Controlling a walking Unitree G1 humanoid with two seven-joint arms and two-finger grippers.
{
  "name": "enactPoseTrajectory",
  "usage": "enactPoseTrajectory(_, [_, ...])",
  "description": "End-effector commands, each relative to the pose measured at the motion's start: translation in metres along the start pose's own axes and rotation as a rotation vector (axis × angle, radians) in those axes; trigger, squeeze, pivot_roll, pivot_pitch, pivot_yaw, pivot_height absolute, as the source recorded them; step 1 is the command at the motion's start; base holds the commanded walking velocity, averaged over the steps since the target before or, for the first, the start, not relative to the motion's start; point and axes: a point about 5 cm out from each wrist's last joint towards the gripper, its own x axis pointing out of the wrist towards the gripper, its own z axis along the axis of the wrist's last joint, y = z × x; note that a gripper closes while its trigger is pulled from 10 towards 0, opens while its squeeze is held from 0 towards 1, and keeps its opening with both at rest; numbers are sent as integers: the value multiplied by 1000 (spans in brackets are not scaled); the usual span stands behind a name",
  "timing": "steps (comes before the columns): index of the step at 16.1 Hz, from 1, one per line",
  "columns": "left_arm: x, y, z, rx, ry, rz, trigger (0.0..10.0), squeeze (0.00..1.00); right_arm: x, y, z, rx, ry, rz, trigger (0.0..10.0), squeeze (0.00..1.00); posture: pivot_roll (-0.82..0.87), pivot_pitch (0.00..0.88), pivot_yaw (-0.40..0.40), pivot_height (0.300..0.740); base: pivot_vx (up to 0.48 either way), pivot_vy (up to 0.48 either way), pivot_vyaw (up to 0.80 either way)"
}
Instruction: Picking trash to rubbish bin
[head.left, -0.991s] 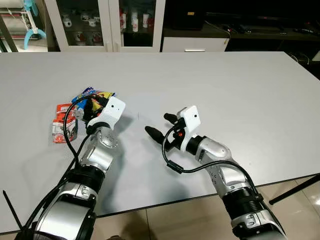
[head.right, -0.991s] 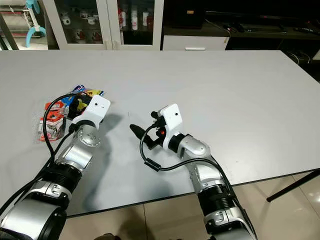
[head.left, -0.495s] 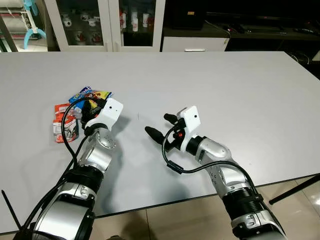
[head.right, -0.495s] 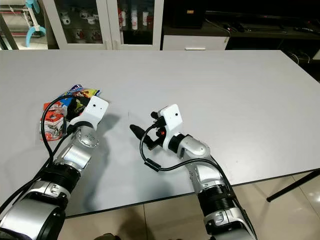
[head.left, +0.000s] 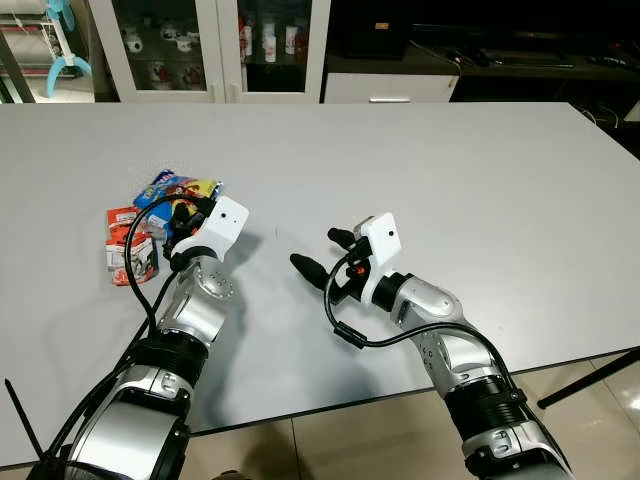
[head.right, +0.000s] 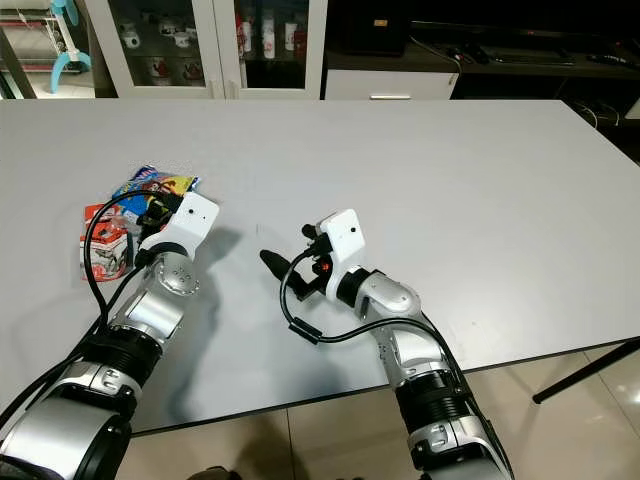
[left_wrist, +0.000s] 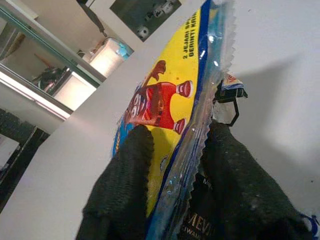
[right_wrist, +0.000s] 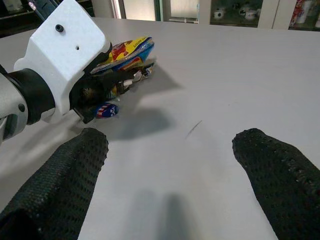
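The left gripper (left_wrist: 172, 185) pinches a yellow-and-blue crinkled plastic snack wrapper (left_wrist: 172, 107) between its two black fingers (left_wrist: 125, 190), holding it just above the white tabletop (head.left: 450, 160) near the table's left side. A red-and-white flat packet (head.left: 128, 250) lies on the tabletop just beside the held wrapper. The right gripper (head.left: 326, 251) rests over the middle of the tabletop, well apart from the wrapper, with its fingers (right_wrist: 65, 170) spread wide and nothing between them.
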Motion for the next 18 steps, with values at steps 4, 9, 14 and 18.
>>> enactPoseTrajectory(4, [-1, -4, 1, 19, -12, 1, 0, 0, -1, -1, 2, 7, -7, 0, 10000, 0, -51, 43, -90, 740, 0, 0, 0])
enactPoseTrajectory(9, [-3, -6, 4, 27, -28, -4, 0, 0, -1, 0, 1, 9, -4, 3, 10000, 0, -50, 41, -95, 740, 0, 0, 0])
enactPoseTrajectory(14, [-3, -7, 5, 34, -37, 0, 0, 0, -1, 0, 0, 9, -2, 8, 10000, 0, -48, 27, -95, 740, 0, 0, 0])
enactPoseTrajectory(18, [-4, -8, 6, 39, -45, -2, 0, 0, -1, 0, 0, 8, -1, 10, 10000, 0, -48, 17, -94, 740, 0, 0, 0])
